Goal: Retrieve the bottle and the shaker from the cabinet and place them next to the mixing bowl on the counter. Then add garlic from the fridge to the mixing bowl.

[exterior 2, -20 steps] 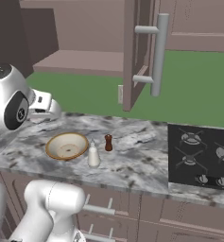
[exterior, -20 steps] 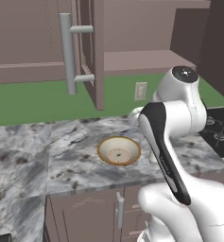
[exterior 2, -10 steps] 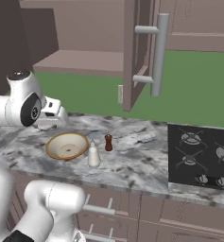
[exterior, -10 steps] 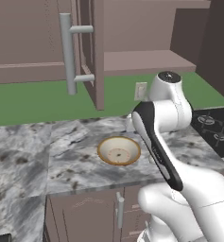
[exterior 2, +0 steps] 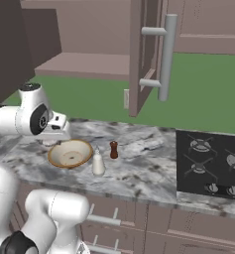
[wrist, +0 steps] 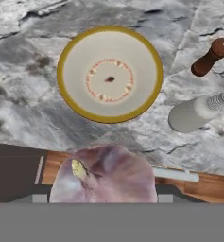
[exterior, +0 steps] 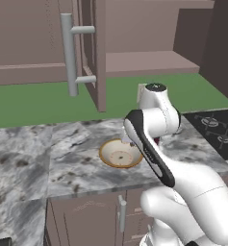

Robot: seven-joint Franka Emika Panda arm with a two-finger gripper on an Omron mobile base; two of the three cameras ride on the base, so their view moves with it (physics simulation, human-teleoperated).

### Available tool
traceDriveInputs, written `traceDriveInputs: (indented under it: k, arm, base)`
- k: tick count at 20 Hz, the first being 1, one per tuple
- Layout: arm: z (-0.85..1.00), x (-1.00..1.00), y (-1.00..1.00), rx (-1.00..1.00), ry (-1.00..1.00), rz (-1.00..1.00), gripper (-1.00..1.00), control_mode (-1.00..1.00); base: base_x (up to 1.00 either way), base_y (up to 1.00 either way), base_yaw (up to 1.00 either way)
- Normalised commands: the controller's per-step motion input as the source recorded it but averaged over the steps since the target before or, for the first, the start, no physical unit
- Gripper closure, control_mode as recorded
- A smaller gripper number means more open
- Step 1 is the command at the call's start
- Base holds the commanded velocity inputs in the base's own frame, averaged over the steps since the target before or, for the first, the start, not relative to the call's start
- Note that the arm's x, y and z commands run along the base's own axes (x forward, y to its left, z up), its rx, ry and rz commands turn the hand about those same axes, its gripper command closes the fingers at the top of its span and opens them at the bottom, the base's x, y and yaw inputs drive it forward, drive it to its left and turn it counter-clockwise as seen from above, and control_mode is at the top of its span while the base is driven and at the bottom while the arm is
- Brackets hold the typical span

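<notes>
Garlic (wrist: 104, 175) sits in my gripper (exterior 2: 53, 133), hanging above the near rim of the mixing bowl (wrist: 108, 73), short of its centre. My worry: released from here, the bulb could strike the rim and roll off the counter (exterior 2: 139, 168) edge, since it is round and the drawer fronts already show beneath it. Drifting sideways risks toppling the bottle (exterior 2: 98, 162) just beside the bowl, with the shaker (exterior 2: 113, 149) beyond it. My fingers stand about halfway apart, clamped around the bulb's sides.
</notes>
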Motion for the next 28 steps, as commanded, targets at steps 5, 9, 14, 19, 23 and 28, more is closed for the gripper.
traceDriveInputs:
  k: [5, 9, 14, 19, 23, 28]
  arm:
    - [-0.36, 0.14, 0.07, -0.03, 0.15, 0.0, 1.0, -1.0]
    - [-0.31, 0.16, 0.01, -0.03, 0.15, 0.0, 1.0, -1.0]
    - [-0.09, 0.14, 0.0, 0.0, 0.06, 0.0, 1.0, -1.0]
    - [0.0, 0.16, 0.0, 0.0, 0.0, 0.0, 1.0, -1.0]
    - [0.0, 0.46, 0.0, 0.0, 0.0, 0.0, 1.0, -1.0]
    - [0.0, 0.37, 0.05, 0.0, -0.05, 0.0, 1.0, -1.0]
  base:
    - [0.0, 0.0, 0.0]
    - [0.0, 0.0, 0.0]
    - [0.0, 0.0, 0.0]
    - [0.0, 0.0, 0.0]
    - [0.0, 0.0, 0.0]
    - [0.0, 0.0, 0.0]
